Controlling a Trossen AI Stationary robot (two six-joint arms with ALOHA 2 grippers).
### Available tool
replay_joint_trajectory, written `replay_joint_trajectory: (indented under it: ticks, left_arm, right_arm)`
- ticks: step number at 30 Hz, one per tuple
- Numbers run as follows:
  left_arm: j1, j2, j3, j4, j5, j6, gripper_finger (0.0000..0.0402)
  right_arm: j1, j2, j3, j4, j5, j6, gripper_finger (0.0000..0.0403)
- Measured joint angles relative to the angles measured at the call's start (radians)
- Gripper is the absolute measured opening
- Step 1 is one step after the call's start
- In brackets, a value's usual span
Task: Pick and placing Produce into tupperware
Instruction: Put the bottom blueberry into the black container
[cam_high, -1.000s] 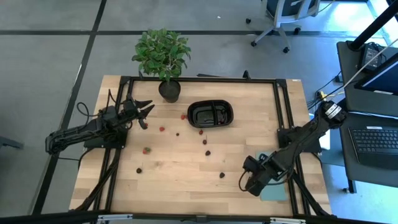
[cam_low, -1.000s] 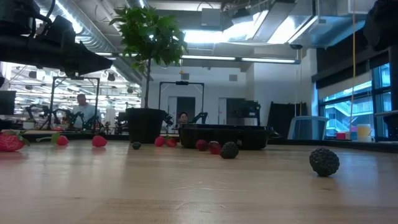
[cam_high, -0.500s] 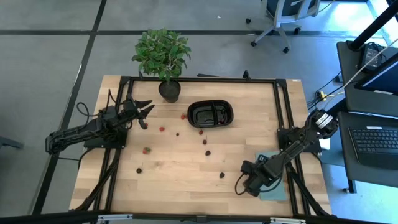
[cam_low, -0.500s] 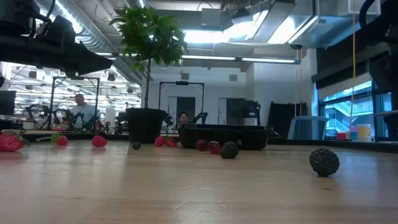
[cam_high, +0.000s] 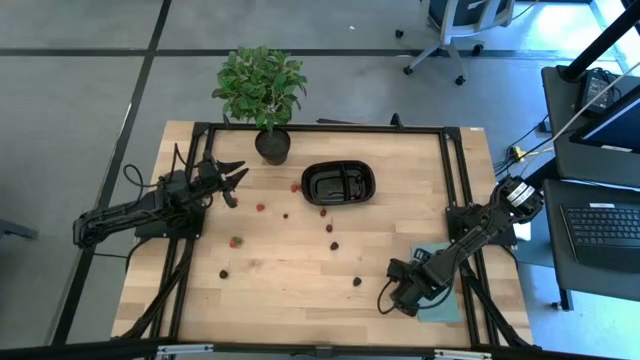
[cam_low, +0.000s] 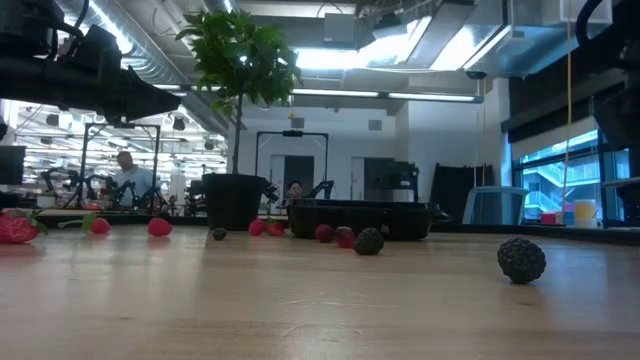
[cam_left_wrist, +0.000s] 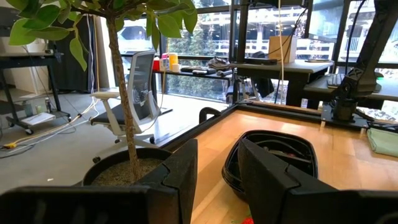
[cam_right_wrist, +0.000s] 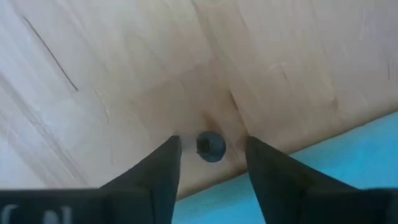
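Near table's edge, right claw (cam_right_wrist: 208, 163) straddling dark berry (cam_right_wrist: 211, 147)

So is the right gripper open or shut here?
Open. In the right wrist view the right gripper has its fingers apart, a dark berry in the gap, untouched.

Pale wood bench (cam_high: 300, 285), matt, visible grain. Glossy black plastic tray (cam_high: 338, 183). Dark berry (cam_low: 521, 260) rough, bumpy.

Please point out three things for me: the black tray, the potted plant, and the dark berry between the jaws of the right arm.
black tray (cam_high: 366, 181): high view, on its right rim.
potted plant (cam_high: 260, 82): high view, on its green leaves.
dark berry (cam_right_wrist: 211, 147): right wrist view, on the berry's middle, between the two dark fingers.
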Motion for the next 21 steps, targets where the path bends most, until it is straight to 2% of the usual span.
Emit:
replay_joint_trajectory:
  ticks: [21]
  left_arm:
    - [0.000,0.000,0.000,0.000,0.000,0.000,0.0110]
  right_arm:
    - [-0.010,0.002,-0.001,0.003,0.036,-0.019,0.0091]
